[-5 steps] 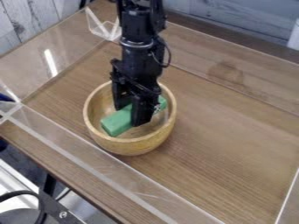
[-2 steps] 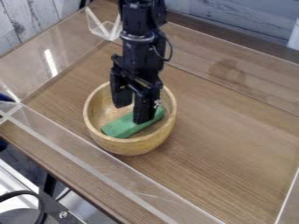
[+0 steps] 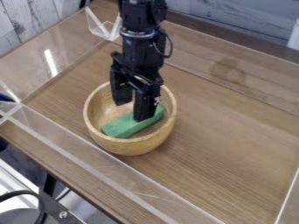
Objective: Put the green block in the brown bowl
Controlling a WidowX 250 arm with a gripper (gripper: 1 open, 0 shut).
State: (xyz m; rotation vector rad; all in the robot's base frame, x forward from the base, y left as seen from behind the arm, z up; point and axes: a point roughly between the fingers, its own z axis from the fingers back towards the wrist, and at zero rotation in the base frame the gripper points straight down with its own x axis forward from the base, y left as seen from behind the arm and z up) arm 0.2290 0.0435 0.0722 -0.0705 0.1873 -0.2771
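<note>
Green block (image 3: 131, 127) flat in brown bowl (image 3: 111, 140), just below spread, empty end effector (image 3: 131, 103).

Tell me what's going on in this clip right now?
A single robot arm is working over a wooden table. Its gripper hangs open just above the brown bowl, fingers pointing down. The green block lies inside the bowl, not gripped, so the placing looks done.
</note>
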